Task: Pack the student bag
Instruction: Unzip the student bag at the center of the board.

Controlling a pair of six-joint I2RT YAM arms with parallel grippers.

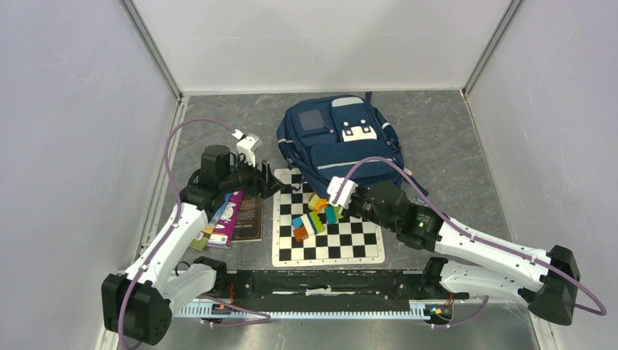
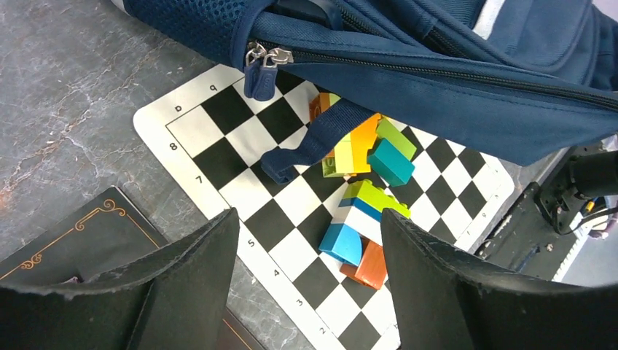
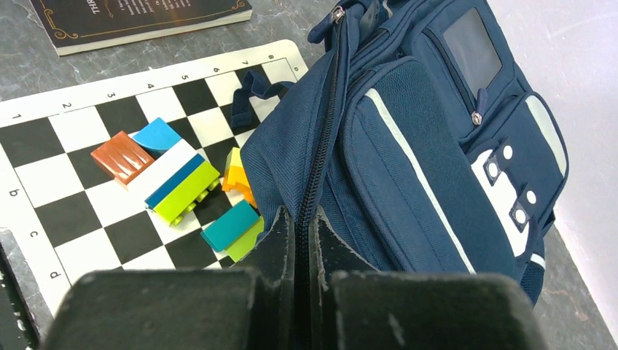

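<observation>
The navy student bag (image 1: 339, 142) lies flat at the back middle, its lower edge over the far end of a chessboard (image 1: 350, 244). My right gripper (image 1: 337, 204) is at that edge. In the right wrist view it (image 3: 302, 233) is shut on the bag's (image 3: 408, 146) zipper seam. My left gripper (image 1: 273, 186) is at the board's far left corner. In the left wrist view it (image 2: 310, 240) is open and empty above the board (image 2: 240, 138), short of the bag (image 2: 437, 65) and its zipper pulls (image 2: 261, 65).
Several coloured toy bricks (image 1: 312, 219) lie on the board by the bag's edge, also in the left wrist view (image 2: 364, 211) and the right wrist view (image 3: 178, 186). A dark book (image 1: 248, 215) and colourful books (image 1: 222, 219) lie left of the board. Enclosure walls stand around.
</observation>
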